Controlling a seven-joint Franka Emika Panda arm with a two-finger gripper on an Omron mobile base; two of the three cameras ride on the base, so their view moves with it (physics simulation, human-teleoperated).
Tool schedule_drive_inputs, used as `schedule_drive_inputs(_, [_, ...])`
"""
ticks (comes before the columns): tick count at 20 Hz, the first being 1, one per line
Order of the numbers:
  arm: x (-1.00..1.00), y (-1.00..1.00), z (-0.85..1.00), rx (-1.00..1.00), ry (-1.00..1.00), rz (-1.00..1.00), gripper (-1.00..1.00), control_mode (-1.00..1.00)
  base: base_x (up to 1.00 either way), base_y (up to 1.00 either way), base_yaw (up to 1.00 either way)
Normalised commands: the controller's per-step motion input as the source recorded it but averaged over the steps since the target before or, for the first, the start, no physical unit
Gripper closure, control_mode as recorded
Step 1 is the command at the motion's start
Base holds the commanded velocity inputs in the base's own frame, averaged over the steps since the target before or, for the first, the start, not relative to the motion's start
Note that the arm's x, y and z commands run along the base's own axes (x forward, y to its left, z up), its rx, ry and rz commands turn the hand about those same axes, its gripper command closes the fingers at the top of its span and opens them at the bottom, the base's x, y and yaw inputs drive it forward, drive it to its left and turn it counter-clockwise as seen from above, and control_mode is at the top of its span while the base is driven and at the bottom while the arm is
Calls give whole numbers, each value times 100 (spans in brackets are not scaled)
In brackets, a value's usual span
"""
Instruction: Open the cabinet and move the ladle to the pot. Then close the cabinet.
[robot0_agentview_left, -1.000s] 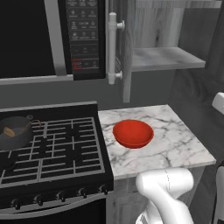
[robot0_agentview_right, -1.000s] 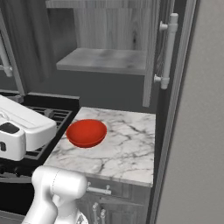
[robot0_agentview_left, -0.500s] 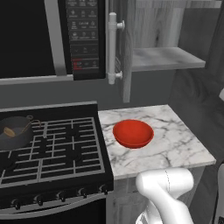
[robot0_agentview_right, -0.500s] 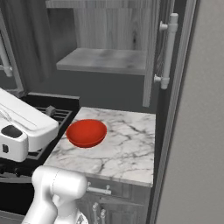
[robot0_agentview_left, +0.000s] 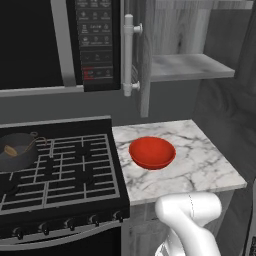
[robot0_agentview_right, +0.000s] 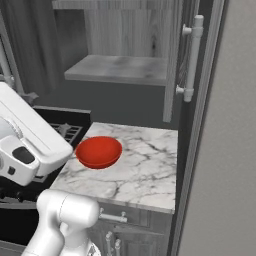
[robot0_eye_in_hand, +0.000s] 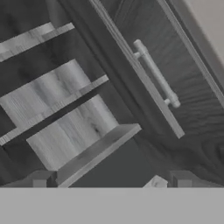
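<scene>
Hand view: the gripper (robot0_eye_in_hand: 111, 183) stands spread wide, empty, facing the open cabinet (robot0_eye_in_hand: 83, 144), its bar handle (robot0_eye_in_hand: 156, 73) at two o'clock. In the left base view, the ladle (robot0_agentview_left: 10, 150) lies in the pot (robot0_agentview_left: 19, 151) at nine o'clock.

**Setting: domestic kitchen**

Black gas stove (robot0_agentview_left: 60, 170) at lower left, black microwave (robot0_agentview_left: 60, 45) at upper left, grey wood-grain wall cabinet (robot0_agentview_left: 185, 67) standing open at upper right, marble counter (robot0_agentview_left: 200, 165) at centre right bearing a red bowl (robot0_agentview_left: 152, 152).
</scene>
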Motion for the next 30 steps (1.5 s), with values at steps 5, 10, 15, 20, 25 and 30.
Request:
schedule_drive_inputs(5, [0, -20, 8, 13, -7, -1, -100, -100, 0, 0, 0])
schedule_drive_inputs(10, [0, -26, 1, 14, -3, 0, -100, -100, 0, 0, 0])
schedule_drive_inputs(15, [0, -13, 0, 14, -3, -3, -100, -100, 0, 0, 0])
schedule_drive_inputs(20, [0, -6, 0, 14, -3, -5, -100, -100, 0, 0, 0])
schedule_drive_inputs(25, [0, -33, 0, 16, -4, -1, -100, -100, 0, 0, 0])
schedule_drive_inputs(30, [0, -36, 0, 15, -6, 0, -100, -100, 0, 0, 0])
